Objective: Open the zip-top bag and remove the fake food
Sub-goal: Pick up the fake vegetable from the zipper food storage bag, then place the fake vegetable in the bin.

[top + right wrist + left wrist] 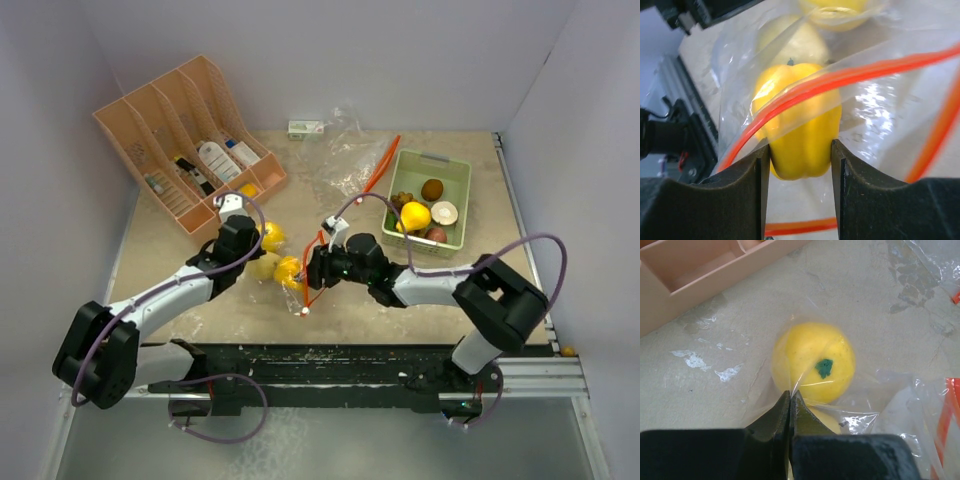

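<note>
The right gripper point(800, 150) clamps the yellow pepper point(800, 110), seemingly just inside the orange-rimmed mouth of the bag point(880, 115), opposite the left gripper point(790, 399) pinched on its plastic by the lemon point(812, 360).

Clear zip-top bag point(880, 105), orange seal parted, lies mid-tabletop; yellow pepper point(800, 135) inside, yellow lemon point(812, 362) at its 11 o'clock.

One clear zip-top bag point(880, 100) is holding three pieces of fake food point(272, 237): one yellow pepper point(802, 140) clamped in the right gripper point(800, 150), one lemon point(812, 362) just beyond the left gripper point(790, 395), which is pinching the film, and one paler piece point(262, 266) beside it. One green basket point(466, 205) is holding five more.
</note>
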Robot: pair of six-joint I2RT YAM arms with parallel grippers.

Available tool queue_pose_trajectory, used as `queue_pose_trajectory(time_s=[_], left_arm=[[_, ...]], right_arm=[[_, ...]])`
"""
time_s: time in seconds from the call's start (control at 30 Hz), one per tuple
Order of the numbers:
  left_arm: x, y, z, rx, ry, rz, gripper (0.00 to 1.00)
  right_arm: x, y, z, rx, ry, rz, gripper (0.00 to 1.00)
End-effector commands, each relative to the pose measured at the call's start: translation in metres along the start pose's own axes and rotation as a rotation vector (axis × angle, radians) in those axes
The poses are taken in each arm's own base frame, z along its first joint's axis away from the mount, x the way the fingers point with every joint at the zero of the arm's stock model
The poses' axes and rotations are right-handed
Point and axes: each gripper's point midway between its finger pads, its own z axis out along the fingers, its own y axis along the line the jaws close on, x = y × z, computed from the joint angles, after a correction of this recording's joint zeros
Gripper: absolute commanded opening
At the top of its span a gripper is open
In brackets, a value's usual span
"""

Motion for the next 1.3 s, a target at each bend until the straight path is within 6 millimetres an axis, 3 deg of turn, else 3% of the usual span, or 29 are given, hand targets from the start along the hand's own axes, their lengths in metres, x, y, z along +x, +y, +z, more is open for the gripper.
queue_pose_trajectory(time_s=[0.0, 0.33, 0.6, 0.87, 1.07, 1.27], left_arm=[[-0.019, -0.004, -0.004, 0.016, -0.082, -0.041, 0.0], [-0.016, -0.004, 0.0, 0.01, -0.069, -0.035, 0.0], [-0.013, -0.003, 0.002, 0.005, -0.064, -0.033, 0.0], [-0.012, -0.005, 0.003, 0.013, -0.059, -0.032, 0.0], [-0.008, -0.006, 0.004, 0.02, -0.048, -0.03, 0.0], [-0.011, -0.003, 0.0, 0.014, -0.066, -0.025, 0.0]], right_arm=[[-0.027, -0.038, -0.026, 0.284, -0.085, -0.033, 0.15], [-0.061, -0.068, -0.072, 0.513, -0.132, -0.068, 0.16], [-0.095, -0.099, -0.132, 0.619, -0.22, -0.055, 0.16], [-0.151, -0.134, -0.192, 0.722, -0.342, -0.059, 0.16], [-0.194, -0.169, -0.221, 0.786, -0.4, -0.024, 0.17], [-0.188, -0.22, -0.238, 0.922, -0.356, 0.019, 0.18]])
